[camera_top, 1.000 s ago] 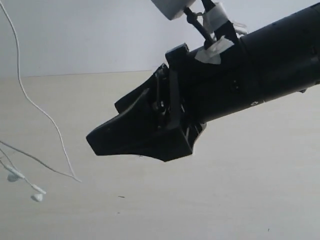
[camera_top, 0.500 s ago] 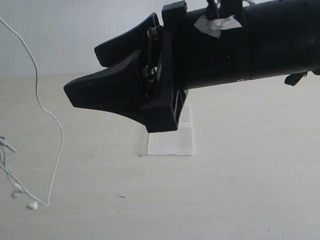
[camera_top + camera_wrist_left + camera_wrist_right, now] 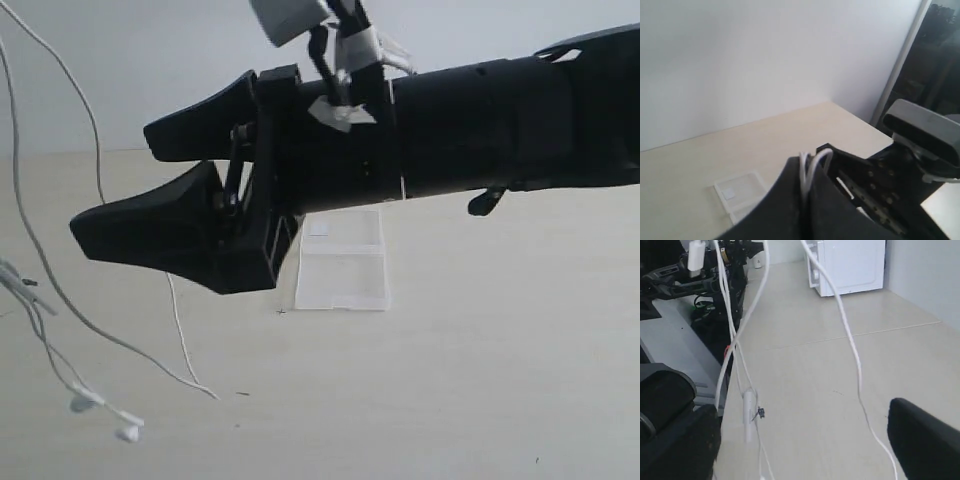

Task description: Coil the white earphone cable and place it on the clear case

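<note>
The earphone cable (image 3: 127, 432) dangles left — case (image 3: 345, 268) (on table (image 3: 500, 400)) behind right gripper (image 3: 112, 182).

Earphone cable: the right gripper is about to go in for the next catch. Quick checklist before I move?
1. Left gripper grips the white earphone cable: ok, strands pinched between its fingers.
2. Right gripper open: ok, jaws spread wide.
3. Strands in line with the right gripper's gap: ok in the right wrist view; depth cannot tell.
4. Cable coiled: not ok, it hangs in loose strands.
5. Earbuds off the table: cannot tell.
6. Clear case free: ok, flat on the table, nothing on it.
</note>
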`<state>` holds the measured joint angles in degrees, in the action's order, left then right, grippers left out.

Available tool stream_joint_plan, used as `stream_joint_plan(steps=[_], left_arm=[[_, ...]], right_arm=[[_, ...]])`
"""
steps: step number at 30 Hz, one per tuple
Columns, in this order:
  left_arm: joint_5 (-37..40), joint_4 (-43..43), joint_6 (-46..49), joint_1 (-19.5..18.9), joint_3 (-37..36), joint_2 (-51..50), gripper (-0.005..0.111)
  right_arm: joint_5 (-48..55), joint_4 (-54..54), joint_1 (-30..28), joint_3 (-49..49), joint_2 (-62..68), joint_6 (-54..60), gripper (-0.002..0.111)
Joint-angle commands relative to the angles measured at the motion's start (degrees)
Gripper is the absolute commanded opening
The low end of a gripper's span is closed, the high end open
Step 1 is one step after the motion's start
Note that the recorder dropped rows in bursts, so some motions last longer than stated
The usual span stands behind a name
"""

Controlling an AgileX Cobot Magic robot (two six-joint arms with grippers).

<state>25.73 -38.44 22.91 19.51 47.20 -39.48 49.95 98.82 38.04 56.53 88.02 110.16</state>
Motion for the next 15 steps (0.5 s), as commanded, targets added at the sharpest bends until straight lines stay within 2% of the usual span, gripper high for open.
stream_joint_plan(steps=[1, 5, 15], left_arm=[[1.5, -8.4, 6.3, -0.1, -0.1, 0.4, 0.000], [2.5, -11.8, 10.2, -0.1, -0.1, 0.4, 0.000], [0.0, -11.8, 11.2, -0.1, -0.1, -1.4, 0.000]], right_arm=[[1.7, 1.1, 0.6, 3.4, 2.9, 1.9, 0.087], [4.4, 1.1, 0.6, 6.1, 5.0, 1.7, 0.087], [15.7, 1.1, 0.6, 7.4, 7.3, -2.4, 0.087]])
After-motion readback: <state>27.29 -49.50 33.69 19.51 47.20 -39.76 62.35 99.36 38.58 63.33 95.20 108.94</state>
